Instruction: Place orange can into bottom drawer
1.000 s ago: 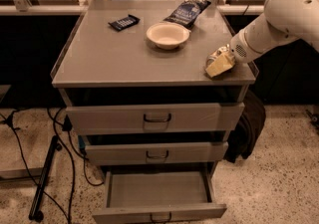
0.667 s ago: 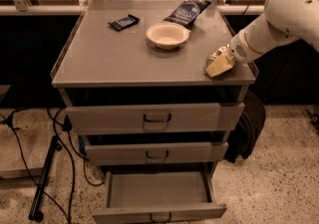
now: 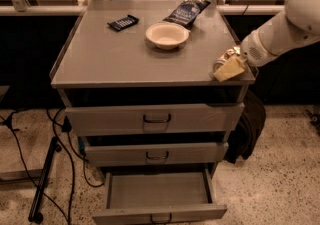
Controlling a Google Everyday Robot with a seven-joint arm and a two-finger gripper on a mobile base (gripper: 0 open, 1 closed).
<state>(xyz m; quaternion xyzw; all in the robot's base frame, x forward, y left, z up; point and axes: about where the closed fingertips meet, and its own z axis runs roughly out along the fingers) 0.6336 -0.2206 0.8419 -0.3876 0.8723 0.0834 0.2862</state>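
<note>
Speckled stone floor [image 3: 280, 179] all around, pale with dark dots. Black cables [image 3: 65, 169] lying on it at the left.

In the middle, a big grey metal cabinet [image 3: 125, 59] with a flat top and three drawers down the front. Tall grey top drawer [image 3: 115, 119], pushed in. Grey middle drawer [image 3: 120, 155] under it, pushed in too. Lowest of all, the shallow grey bottom drawer [image 3: 155, 194], pulled out wide, with nothing seen in its tray. A dark soft bag [image 3: 247, 129] on the floor, right beside the cabinet.

On the cabinet top, toward the back, a round white bowl [image 3: 167, 35]. Just behind the bowl, a dark blue snack bag [image 3: 187, 11], lying flat. Off to the left, well apart from the bowl, a small dark wrapped bar [image 3: 123, 22].

Thick white robot arm [image 3: 285, 29], reaching in from the upper right and sloping down to the front right corner of the cabinet top. At its end, the pale yellow gripper [image 3: 229, 68], low over that corner. Right against it, the small orange-gold metal can [image 3: 223, 57], up on the cabinet top near the edge, partly hidden behind the gripper, far above the open drawer. The gripper is clamped on the can.
</note>
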